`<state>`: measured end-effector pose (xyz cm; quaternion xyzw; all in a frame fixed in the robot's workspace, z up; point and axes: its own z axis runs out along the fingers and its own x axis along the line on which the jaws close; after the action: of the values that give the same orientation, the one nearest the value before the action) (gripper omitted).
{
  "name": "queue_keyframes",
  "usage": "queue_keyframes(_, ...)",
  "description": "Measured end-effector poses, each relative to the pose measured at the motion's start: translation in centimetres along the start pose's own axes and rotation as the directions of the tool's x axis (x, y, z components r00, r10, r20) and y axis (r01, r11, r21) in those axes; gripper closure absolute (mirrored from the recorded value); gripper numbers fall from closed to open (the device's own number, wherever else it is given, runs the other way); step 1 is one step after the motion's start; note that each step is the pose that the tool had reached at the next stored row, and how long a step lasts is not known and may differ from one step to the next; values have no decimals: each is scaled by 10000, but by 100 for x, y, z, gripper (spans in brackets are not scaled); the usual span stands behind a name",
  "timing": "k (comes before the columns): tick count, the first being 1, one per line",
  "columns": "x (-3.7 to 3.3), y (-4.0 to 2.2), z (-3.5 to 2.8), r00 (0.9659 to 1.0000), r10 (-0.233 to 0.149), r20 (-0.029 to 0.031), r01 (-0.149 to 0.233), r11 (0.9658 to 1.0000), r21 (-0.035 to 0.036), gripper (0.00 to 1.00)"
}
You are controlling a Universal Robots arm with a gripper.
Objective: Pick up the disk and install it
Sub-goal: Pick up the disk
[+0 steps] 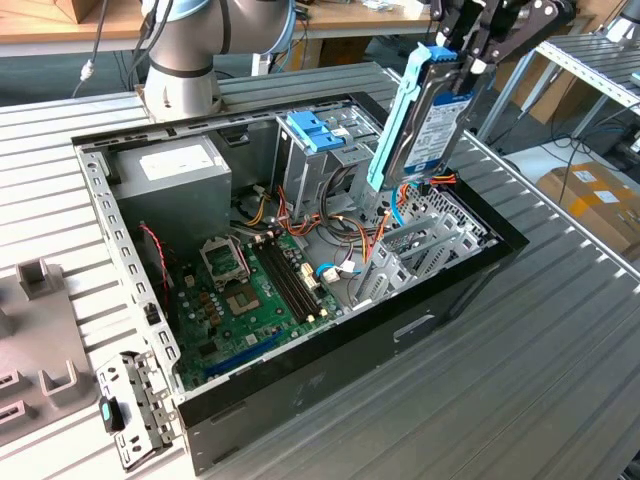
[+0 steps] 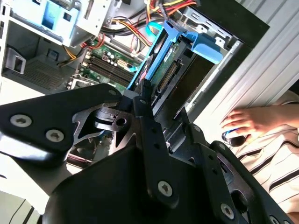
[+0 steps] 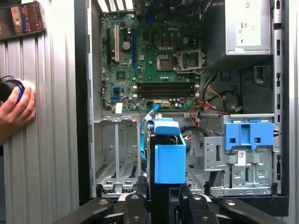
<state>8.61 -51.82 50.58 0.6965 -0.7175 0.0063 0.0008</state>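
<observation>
My gripper (image 1: 463, 52) is shut on the disk (image 1: 441, 122), holding it upright on edge above the open computer case (image 1: 330, 340). The disk has a dark casing and a blue-over-white label, and it sits in a light blue plastic carrier (image 1: 398, 115). Its lower end hangs just over the empty metal drive bay (image 1: 425, 240) at the case's corner on the exterior view's right. In the first wrist view the carrier's blue end (image 3: 169, 161) stands between my fingers (image 3: 135, 201), next to the empty bay (image 3: 117, 154). The second wrist view shows the disk (image 2: 166, 74) edge-on past the gripper (image 2: 152, 105).
Inside the case lie a green motherboard (image 1: 250, 290), a grey power supply (image 1: 170, 165), a metal cage with a blue top (image 1: 318, 130) and loose coloured cables (image 1: 345, 225). A person's hand (image 3: 16, 109) rests on the slatted table beside the case, near a phone (image 3: 21, 18).
</observation>
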Motion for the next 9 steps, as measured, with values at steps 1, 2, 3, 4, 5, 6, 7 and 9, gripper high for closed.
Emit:
queue_keyframes(1, 27, -1, 0, 10000, 0, 1, 0, 10000, 0, 65)
queue_keyframes(2, 79, -2, 0, 10000, 0, 0, 0, 10000, 0, 65)
queue_keyframes(3, 121, -4, 1, 10000, 0, 0, 0, 10000, 0, 65)
queue_keyframes(4, 147, -4, 2, 10000, 0, 1, 0, 10000, 0, 65)
queue_keyframes(5, 181, -5, 1, 10000, 0, -1, 0, 10000, 0, 65)
queue_keyframes(6, 200, -6, 1, 10000, 0, -1, 0, 10000, 0, 65)
queue_keyframes(7, 220, -6, 2, 10000, 1, 0, -1, 10000, 0, 65)
queue_keyframes(9, 261, -8, 2, 10000, 0, 1, 0, 10000, 0, 65)
